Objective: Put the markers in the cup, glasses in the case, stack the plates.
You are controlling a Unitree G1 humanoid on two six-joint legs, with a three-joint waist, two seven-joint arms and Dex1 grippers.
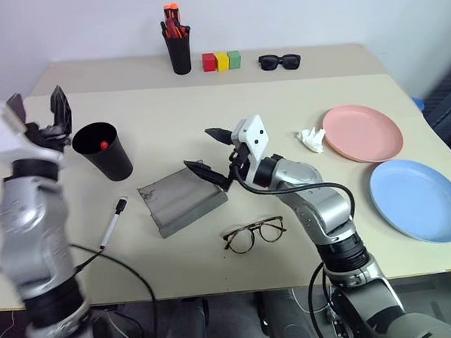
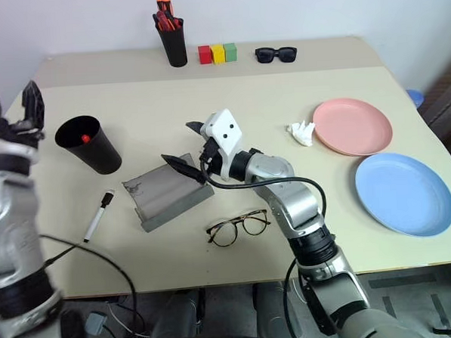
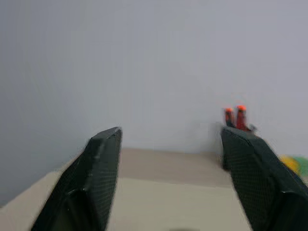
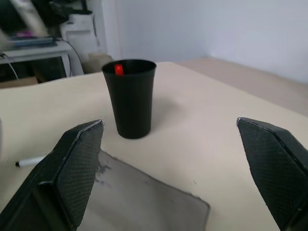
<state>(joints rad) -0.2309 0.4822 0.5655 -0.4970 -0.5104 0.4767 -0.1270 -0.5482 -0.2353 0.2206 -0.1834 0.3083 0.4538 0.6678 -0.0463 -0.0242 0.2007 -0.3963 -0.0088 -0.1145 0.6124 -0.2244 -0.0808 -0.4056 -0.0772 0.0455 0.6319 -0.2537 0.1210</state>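
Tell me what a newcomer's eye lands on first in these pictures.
The right gripper, jaws wide, hovers over the open grey case at mid-table, with the round-lensed glasses lying just in front of it. To the left, the black cup shows a red marker cap inside, beside the raised, open left gripper; a white marker lies nearby. On the right sit the pink plate and blue plate, unstacked.

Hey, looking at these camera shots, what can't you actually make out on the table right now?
- Red-capped marker: the cup wall hides all but its cap, eye views.
- Case interior: the right gripper covers part, left eye view.
- White crumpled thing by the pink plate: too small to identify.
- Pen holder: hidden behind a left gripper finger, left wrist view.
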